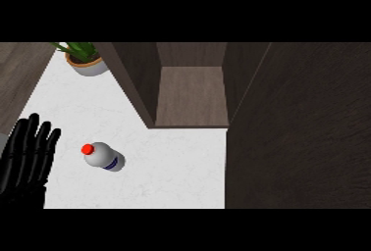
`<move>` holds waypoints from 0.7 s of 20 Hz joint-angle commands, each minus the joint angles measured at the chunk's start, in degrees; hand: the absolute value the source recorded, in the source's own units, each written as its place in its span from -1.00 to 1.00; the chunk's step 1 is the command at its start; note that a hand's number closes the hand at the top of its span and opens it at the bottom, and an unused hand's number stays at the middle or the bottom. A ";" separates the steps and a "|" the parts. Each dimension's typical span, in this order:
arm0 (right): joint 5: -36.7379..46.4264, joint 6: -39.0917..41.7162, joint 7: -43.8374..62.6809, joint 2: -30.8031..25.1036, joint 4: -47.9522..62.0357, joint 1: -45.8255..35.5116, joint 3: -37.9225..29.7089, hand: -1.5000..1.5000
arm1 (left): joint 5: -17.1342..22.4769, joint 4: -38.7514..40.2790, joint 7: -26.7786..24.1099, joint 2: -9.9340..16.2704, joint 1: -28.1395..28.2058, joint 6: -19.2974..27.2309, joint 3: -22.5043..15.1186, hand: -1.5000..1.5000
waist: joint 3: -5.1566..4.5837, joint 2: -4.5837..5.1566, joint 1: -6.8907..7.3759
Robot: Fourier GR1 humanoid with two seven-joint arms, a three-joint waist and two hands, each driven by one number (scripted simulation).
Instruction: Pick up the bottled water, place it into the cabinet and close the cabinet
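The bottled water (103, 157) is seen upright, just right of the left hand (27, 157) (fingers straight, nothing held); right hand not in view, so left is nearer.

A home kitchen, seen from above. A white, marble-like counter (167, 166) fills the middle of the view. On it stands a dark wood cabinet (192, 93) with its door (301, 127) swung open, showing a bare shelf inside. A small potted plant (85, 60) in a pale pot sits in the far corner. Dark wood flooring (20, 73) shows past the counter's left edge.
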 commanded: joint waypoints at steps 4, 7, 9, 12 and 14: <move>-2.16 2.07 0.10 -1.07 -8.74 7.52 -0.63 -1.00 | -4.11 4.26 -6.10 -0.66 6.42 2.75 -4.24 -1.00 | -0.03 0.02 -0.04; -1.27 1.37 1.33 -0.48 -9.52 7.65 0.41 -1.00 | -4.97 3.67 -6.78 -0.66 7.48 3.59 -3.69 -1.00 | -0.05 0.04 0.14; -0.72 2.17 -2.01 0.56 -6.91 9.19 0.59 -1.00 | -3.54 4.10 -5.69 -0.67 5.39 5.27 -2.34 -1.00 | -0.02 0.06 -0.01; -0.52 3.93 -4.33 0.01 -9.46 13.78 1.46 -1.00 | -0.51 10.16 -11.06 -0.26 5.54 5.58 2.33 -1.00 | -0.06 0.00 -0.53; 1.30 3.54 -5.40 0.80 -7.01 12.34 2.49 -1.00 | -2.40 13.26 -13.38 -0.67 5.81 7.98 -0.50 -1.00 | -0.04 0.07 -0.20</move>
